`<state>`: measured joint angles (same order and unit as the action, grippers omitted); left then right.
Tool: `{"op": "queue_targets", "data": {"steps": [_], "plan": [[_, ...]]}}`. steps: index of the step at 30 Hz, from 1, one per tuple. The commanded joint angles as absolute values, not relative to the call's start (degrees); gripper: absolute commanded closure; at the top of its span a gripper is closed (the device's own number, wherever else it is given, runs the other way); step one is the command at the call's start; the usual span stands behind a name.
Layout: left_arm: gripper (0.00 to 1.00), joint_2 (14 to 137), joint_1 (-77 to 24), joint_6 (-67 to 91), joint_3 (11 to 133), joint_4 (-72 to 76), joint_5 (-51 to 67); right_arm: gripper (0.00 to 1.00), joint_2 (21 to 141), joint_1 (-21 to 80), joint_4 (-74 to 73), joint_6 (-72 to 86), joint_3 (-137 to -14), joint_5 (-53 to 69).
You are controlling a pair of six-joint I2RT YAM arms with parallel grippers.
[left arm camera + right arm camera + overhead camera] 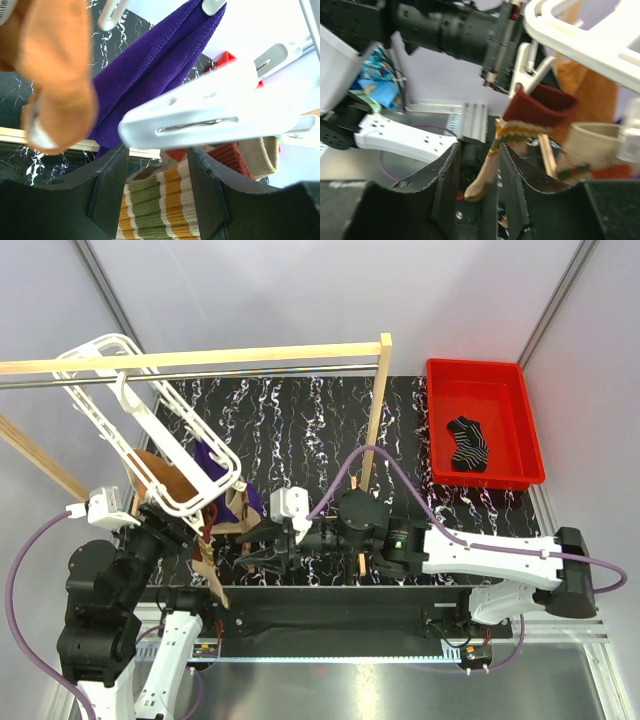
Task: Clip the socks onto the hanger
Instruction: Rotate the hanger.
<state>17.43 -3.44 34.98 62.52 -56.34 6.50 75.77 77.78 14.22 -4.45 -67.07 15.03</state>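
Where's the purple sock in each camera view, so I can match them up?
Top external: the purple sock hangs left of centre, above the left arm.
Left wrist: it fills the upper middle, clipped at its top.
Right wrist: not clearly in it.
Shared landmark: the orange-brown sock, hanging right beside it.

A wooden frame [250,355] with a metal rod [250,372] beneath its top beam stands on a black, white-veined mat [300,420], and a red tray [445,380] sits at the mat's far right end.
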Motion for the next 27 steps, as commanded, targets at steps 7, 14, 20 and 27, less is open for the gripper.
{"op": "queue_targets", "data": {"steps": [7, 14, 20, 27], "plan": [[0.46, 17.5, -3.8, 35.2, 64.9, -53.6, 9.7, 0.38, 86.3, 78.6, 31.6, 2.7, -67.8, 14.1], [0.46, 17.4, -3.7, 35.7, 64.7, -53.2, 10.7, 0.48, 92.3, 78.8, 35.0, 6.4, -68.9, 1.8], [0.46, 16.4, -3.7, 34.8, 65.5, -54.8, 11.5, 1.0, 91.6, 78.7, 34.6, 5.9, -67.1, -21.1], [0.49, 11.6, -3.7, 34.2, 65.2, -57.0, 6.8, 1.0, 89.6, 75.2, 32.1, -6.9, -66.8, -35.0]]}}
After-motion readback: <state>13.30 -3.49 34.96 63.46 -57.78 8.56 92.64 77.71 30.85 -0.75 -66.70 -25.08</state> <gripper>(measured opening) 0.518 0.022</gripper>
